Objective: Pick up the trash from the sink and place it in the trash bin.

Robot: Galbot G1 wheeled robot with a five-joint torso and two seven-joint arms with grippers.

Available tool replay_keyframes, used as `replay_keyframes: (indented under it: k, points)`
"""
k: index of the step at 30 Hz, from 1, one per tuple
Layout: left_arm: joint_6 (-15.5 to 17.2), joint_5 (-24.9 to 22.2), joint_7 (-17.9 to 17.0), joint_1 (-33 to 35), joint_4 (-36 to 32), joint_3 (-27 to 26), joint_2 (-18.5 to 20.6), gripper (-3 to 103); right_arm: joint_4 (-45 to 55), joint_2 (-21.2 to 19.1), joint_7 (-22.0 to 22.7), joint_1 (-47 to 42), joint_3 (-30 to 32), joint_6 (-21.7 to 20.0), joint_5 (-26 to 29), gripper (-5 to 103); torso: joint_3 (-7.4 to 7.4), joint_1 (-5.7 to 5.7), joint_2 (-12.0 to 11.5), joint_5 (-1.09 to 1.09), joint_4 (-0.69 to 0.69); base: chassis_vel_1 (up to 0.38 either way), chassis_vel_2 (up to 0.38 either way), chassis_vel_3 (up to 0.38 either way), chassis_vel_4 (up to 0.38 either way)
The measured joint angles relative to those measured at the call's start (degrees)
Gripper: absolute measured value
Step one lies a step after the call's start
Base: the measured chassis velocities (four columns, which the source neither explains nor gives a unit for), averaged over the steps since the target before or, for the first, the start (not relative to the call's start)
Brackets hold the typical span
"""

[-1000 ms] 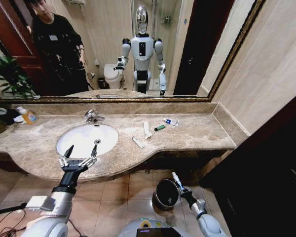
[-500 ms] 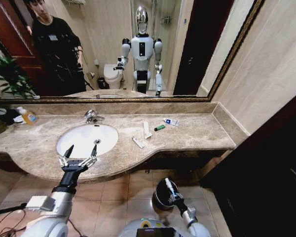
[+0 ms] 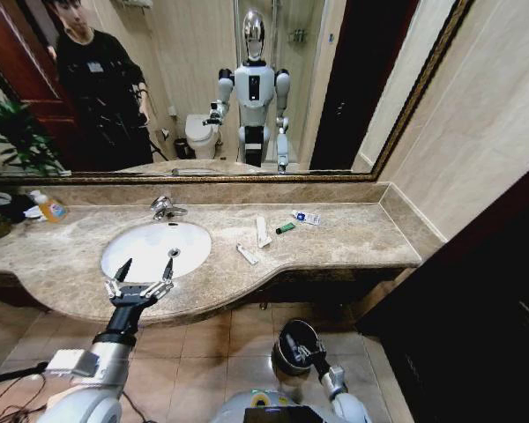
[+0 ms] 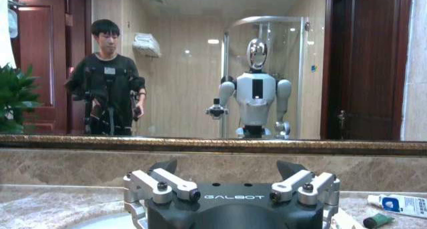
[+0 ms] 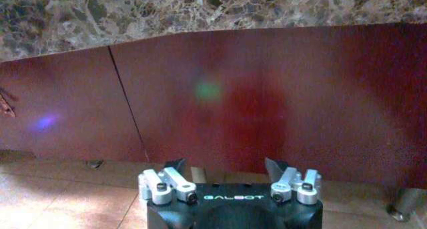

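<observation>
The white oval sink (image 3: 132, 256) sits in the beige marble counter. My left gripper (image 3: 142, 281) (image 4: 227, 166) hovers open over the sink's front rim, with nothing in it. To the right of the sink, trash lies on the counter: a slim white packet (image 3: 262, 231), a smaller white packet (image 3: 247, 254), a green piece (image 3: 286, 227) (image 4: 377, 220) and a white tube with blue print (image 3: 306, 217) (image 4: 403, 205). My right gripper (image 3: 303, 352) (image 5: 225, 165) is low over the dark trash bin (image 3: 285, 355) on the floor, fingers apart and nothing between them.
A chrome faucet (image 3: 165, 208) stands behind the basin. A small orange bottle (image 3: 49, 208) and a plant (image 3: 9, 150) are at the far left. The dark wood cabinet front (image 5: 267, 99) rises under the counter edge, behind the bin. A mirror covers the back wall.
My right gripper has gone down and back toward the bin. The white tube that stuck up from it before is now in the bin. The left arm has not moved.
</observation>
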Motion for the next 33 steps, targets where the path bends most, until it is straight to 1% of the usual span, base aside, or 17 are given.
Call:
replay_keyframes:
  k: [3, 5, 6, 15, 19, 23, 24, 27, 28, 29, 30, 31, 32, 33]
  points:
    - [0.0, 0.0, 0.0, 0.0, 0.0, 0.0, 0.0, 100, -0.34, -0.17, 0.08, -0.1, 0.17, 0.39, 0.37, 92, 0.0, 0.0, 0.0, 0.0, 0.0, 0.0, 0.0, 0.0, 0.0]
    - [0.0, 0.0, 0.0, 0.0, 0.0, 0.0, 0.0, 100, -0.5, -0.16, 0.09, -0.1, 0.2, 0.52, 0.43, 92, 0.0, 0.0, 0.0, 0.0, 0.0, 0.0, 0.0, 0.0, 0.0]
    - [0.0, 0.0, 0.0, 0.0, 0.0, 0.0, 0.0, 100, -0.96, -0.13, 0.1, -0.12, 0.25, 0.83, 0.63, 99, 0.0, 0.0, 0.0, 0.0, 0.0, 0.0, 0.0, 0.0, 0.0]
    - [0.0, 0.0, 0.0, 0.0, 0.0, 0.0, 0.0, 100, -1.37, 0.51, 0.23, -0.23, 0.28, 1.45, 1.8, 100, 0.0, 0.0, 0.0, 0.0, 0.0, 0.0, 0.0, 0.0, 0.0]
    - [0.0, 0.0, 0.0, 0.0, 0.0, 0.0, 0.0, 100, 0.69, 0.44, 0.18, -0.79, 0.27, 1.03, 2.17, 100, 0.0, 0.0, 0.0, 0.0, 0.0, 0.0, 0.0, 0.0, 0.0]
    - [0.0, 0.0, 0.0, 0.0, 0.0, 0.0, 0.0, 100, 5.99, -0.87, -0.96, -2.87, 0.32, 2.42, 1.46, 100, 0.0, 0.0, 0.0, 0.0, 0.0, 0.0, 0.0, 0.0, 0.0]
    - [0.0, 0.0, 0.0, 0.0, 0.0, 0.0, 0.0, 100, 5.99, -0.87, -0.96, -2.87, 0.32, 2.42, 1.46, 100, 0.0, 0.0, 0.0, 0.0, 0.0, 0.0, 0.0, 0.0, 0.0]
    - [0.0, 0.0, 0.0, 0.0, 0.0, 0.0, 0.0, 100, 11.27, -3.0, -1.45, -5.39, 1.68, 6.53, 0.27, 100, 0.0, 0.0, 0.0, 0.01, 0.0, 0.0, 0.0, 0.0, 0.0]
    - [0.0, 0.0, 0.0, 0.0, 0.0, 0.0, 0.0, 100, 11.27, -3.0, -1.45, -5.39, 1.68, 6.53, 0.27, 100, 0.0, 0.0, 0.0, 0.01, 0.0, 0.0, 0.0, 0.0, 0.0]
    - [0.0, 0.0, 0.0, 0.0, 0.0, 0.0, 0.0, 100, 12.49, -3.85, -1.4, -6.06, 2.1, 6.98, 0.59, 100, 0.0, 0.0, 0.0, 0.01, 0.0, 0.0, 0.0, 0.0, 0.0]
    - [0.0, 0.0, 0.0, 0.0, 0.0, 0.0, 0.0, 100, 15.31, -5.52, -1.34, -7.54, 2.82, 7.01, 2.75, 100, 0.0, 0.0, 0.0, 0.01, 0.0, 0.0, 0.0, 0.0, 0.0]
    - [0.0, 0.0, 0.0, 0.0, 0.0, 0.0, 0.0, 100, 16.81, -6.26, -1.34, -8.26, 3.15, 6.78, 4.14, 100, 0.0, 0.0, 0.0, 0.01, -0.01, 0.0, 0.0, 0.0, 0.0]
    - [0.0, 0.0, 0.0, 0.0, 0.0, 0.0, 0.0, 100, 16.81, -6.26, -1.34, -8.26, 3.15, 6.78, 4.14, 100, 0.0, 0.0, 0.0, 0.01, -0.01, 0.0, 0.0, 0.0, 0.0]
    - [0.0, 0.0, 0.0, 0.0, 0.0, 0.0, 0.0, 100, 18.88, -7.16, -1.37, -9.2, 3.6, 6.37, 6.0, 100, 0.0, 0.0, 0.0, 0.0, 0.0, 0.0, 0.0, 0.0, 0.0]
